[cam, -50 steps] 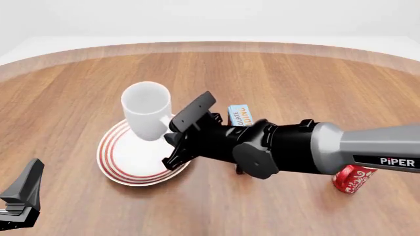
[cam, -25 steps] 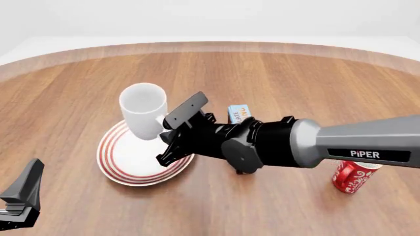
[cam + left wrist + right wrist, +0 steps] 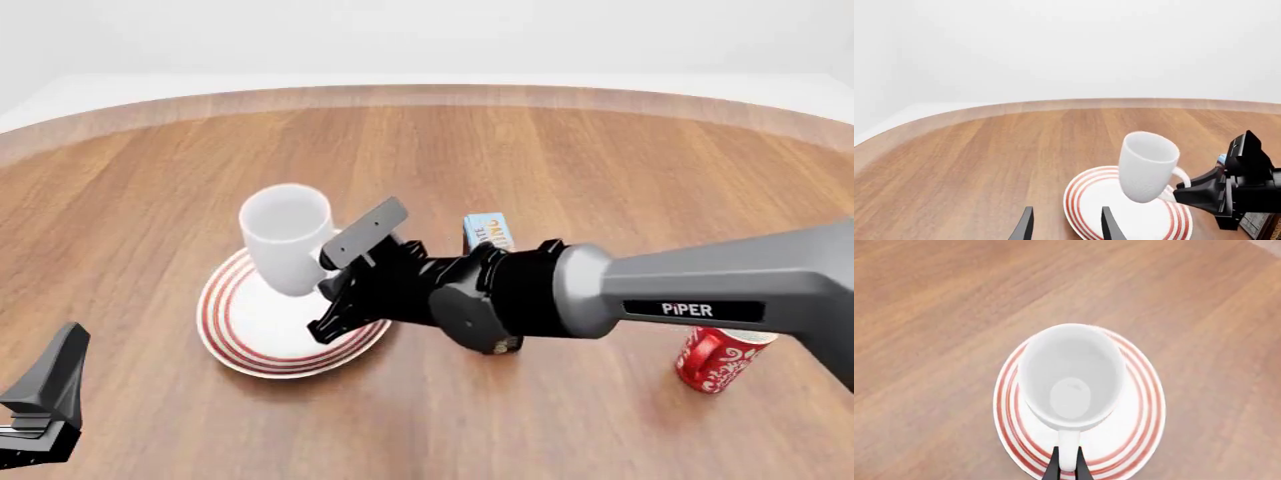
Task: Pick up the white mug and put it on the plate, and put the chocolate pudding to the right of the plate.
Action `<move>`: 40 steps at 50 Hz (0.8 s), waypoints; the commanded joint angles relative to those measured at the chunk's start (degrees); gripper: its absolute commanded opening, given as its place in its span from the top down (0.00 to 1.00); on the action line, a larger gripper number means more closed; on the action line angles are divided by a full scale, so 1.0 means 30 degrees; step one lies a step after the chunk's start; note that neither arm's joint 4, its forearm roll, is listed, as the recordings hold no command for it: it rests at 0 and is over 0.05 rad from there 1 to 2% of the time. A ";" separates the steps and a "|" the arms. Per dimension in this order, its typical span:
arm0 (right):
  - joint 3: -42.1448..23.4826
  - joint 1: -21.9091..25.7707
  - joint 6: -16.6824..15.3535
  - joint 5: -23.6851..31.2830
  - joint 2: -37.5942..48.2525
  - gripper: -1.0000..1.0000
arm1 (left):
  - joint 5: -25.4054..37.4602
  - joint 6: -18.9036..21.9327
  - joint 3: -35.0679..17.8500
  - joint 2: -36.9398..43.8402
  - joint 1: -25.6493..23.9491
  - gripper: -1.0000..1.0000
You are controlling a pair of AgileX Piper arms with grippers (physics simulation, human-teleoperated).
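Your right tool (image 3: 324, 293) pinches the mug (image 3: 284, 238) by its handle above the plate (image 3: 230, 330); glossy, brittle, so lower gently.

A red soda can with white lettering (image 3: 718, 360) stood upright on the brown wooden tabletop (image 3: 561, 160), at about four o'clock.

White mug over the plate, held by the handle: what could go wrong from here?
1. The right gripper pinches only the thin handle; the white mug hangs tilted and could swing or slip.
2. Released now, it may tip on the plate.
3. The arm crowds the chocolate pudding.
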 commanded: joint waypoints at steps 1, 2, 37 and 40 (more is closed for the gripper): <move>-0.0500 0.0048 0.0325 0.0135 0.0667 1.00 | 0.0000 0.0000 0.0000 0.0000 0.0000 0.00; -0.0499 0.0082 0.0367 0.0120 0.0727 1.00 | 0.0000 0.0000 0.0000 0.0000 0.0000 0.00; -0.1249 -0.0218 0.0614 0.0253 0.2125 1.00 | 0.0000 0.0000 0.0000 0.0000 0.0000 0.00; -0.1289 -0.0238 0.0639 0.0287 0.2191 1.00 | 0.0000 0.0000 0.0000 0.0000 0.0000 0.00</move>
